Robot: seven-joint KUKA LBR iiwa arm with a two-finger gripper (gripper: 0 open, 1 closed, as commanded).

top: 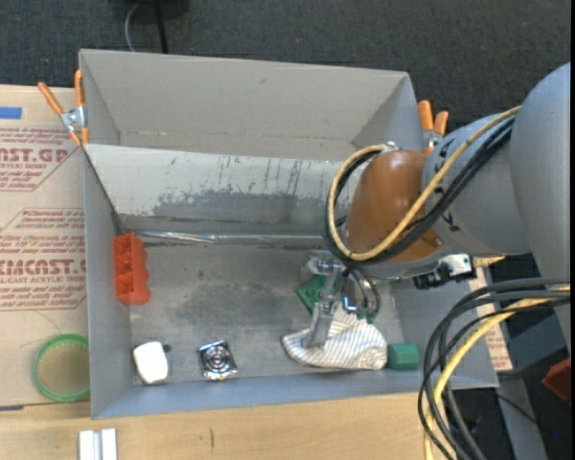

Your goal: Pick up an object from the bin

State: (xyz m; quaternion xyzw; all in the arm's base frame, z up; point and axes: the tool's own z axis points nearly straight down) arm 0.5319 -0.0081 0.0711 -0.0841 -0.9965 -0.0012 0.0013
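My gripper (321, 326) hangs low at the bin's front right, right over a crumpled white cloth with grey stripes (345, 351) that lies against the front wall. Its tip touches or nearly touches the cloth's left part. A small green thing (311, 291) sits just behind the cloth, partly hidden by the gripper. At the cloth's right end, in the front right corner, lies a green block (402, 356).
An orange ridged block (129, 268) lies by the left wall. A white rounded lump (150, 361) and a small shiny metal piece (216, 359) sit along the front wall at the left. The arm's orange cover and yellow cables overhang the right side.
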